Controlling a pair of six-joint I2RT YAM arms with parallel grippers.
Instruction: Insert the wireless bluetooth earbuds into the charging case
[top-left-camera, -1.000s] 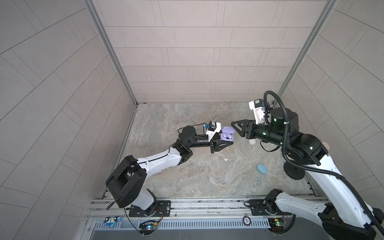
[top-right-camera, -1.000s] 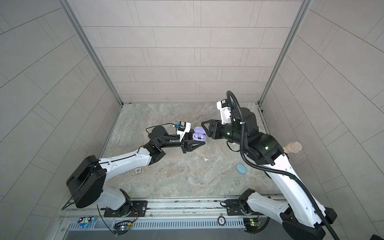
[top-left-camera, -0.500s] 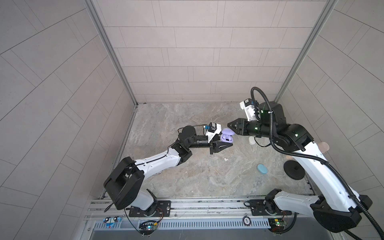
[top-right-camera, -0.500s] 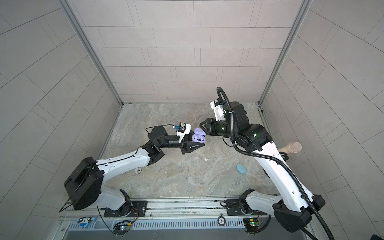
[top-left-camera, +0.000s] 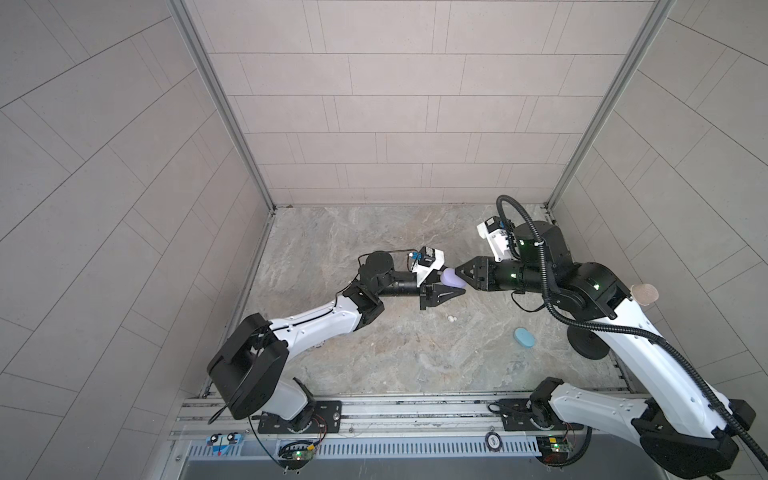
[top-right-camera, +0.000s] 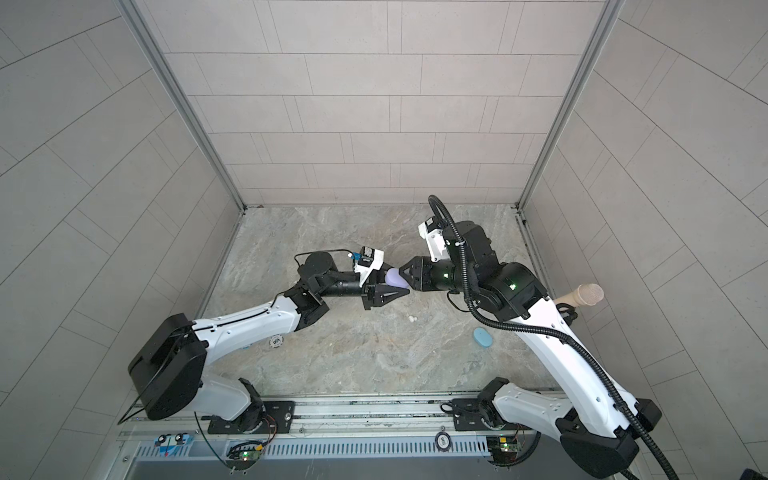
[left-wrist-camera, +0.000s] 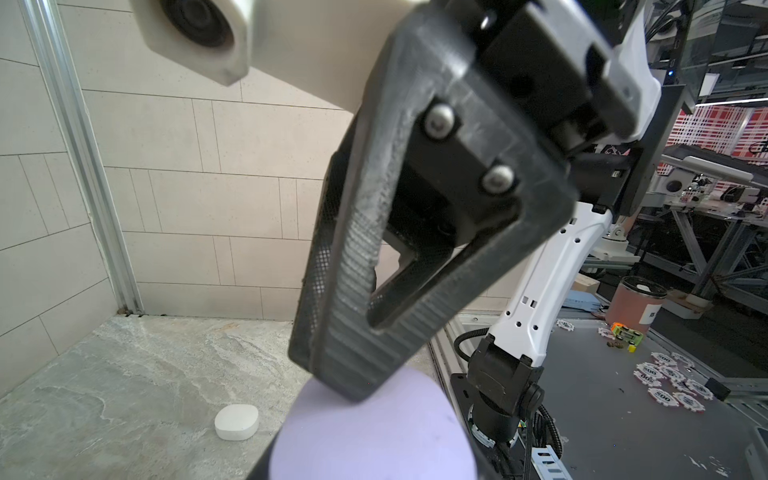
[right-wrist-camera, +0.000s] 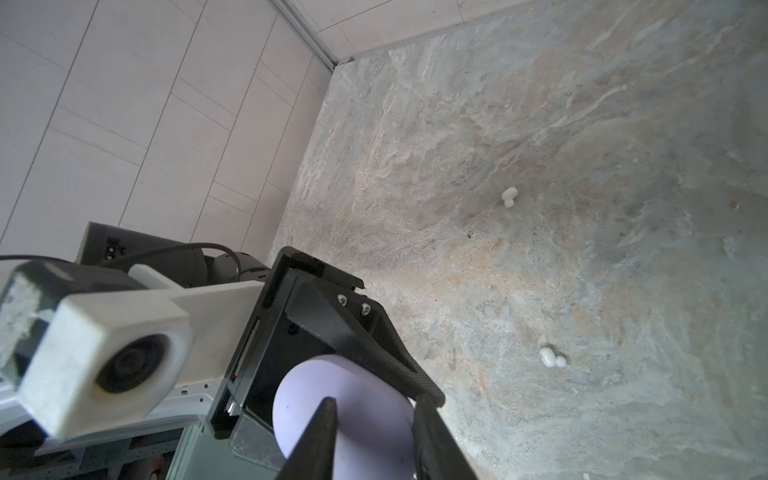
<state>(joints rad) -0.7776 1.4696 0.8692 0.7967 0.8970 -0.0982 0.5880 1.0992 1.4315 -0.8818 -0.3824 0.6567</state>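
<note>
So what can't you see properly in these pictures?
Inside the lilac case: every view, covered by its shell, the left gripper and the right gripper.
Whether the right gripper pinches it: fingertips overlap it, contact unclear.
White earbuds: a tiny speck in both top views.
White case: missing from both top views, probably behind the right arm.

Soft even light, faint shadows; near lilac case (left-wrist-camera: 365, 436) blurred; bowed edges.
</note>
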